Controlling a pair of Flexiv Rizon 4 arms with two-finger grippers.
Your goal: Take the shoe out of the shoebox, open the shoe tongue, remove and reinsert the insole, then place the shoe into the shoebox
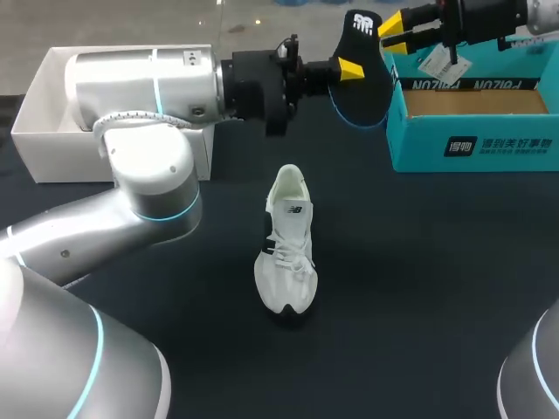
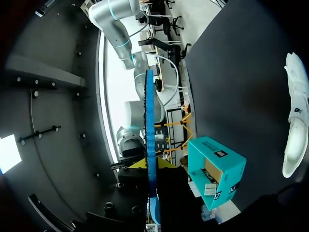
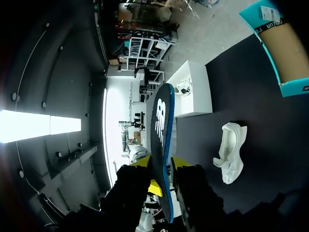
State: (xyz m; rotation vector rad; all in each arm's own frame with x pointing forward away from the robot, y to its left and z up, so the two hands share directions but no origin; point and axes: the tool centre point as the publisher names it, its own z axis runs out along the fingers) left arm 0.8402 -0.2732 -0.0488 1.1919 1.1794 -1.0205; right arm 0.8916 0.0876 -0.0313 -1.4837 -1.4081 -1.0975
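A dark insole (image 1: 362,83) with a blue edge is held up in the air over the far side of the table. My left gripper (image 1: 352,70) is shut on its lower part; in the left wrist view the insole (image 2: 150,145) stands edge-on between the yellow tips of that gripper (image 2: 150,166). My right gripper (image 1: 393,33) is at the insole's upper edge, its fingers open with the insole (image 3: 161,130) between them, as the right wrist view of that gripper (image 3: 161,166) shows. The white shoe (image 1: 286,253) lies on the table below, toe toward the front. The teal shoebox (image 1: 472,131) stands open at the back right.
A white open box (image 1: 52,113) stands at the back left, behind my left arm. The dark table top spreads around the shoe (image 3: 231,152), between the two boxes. In the left wrist view the teal shoebox (image 2: 215,169) lies beyond the gripper, with the shoe (image 2: 295,125) off to one side.
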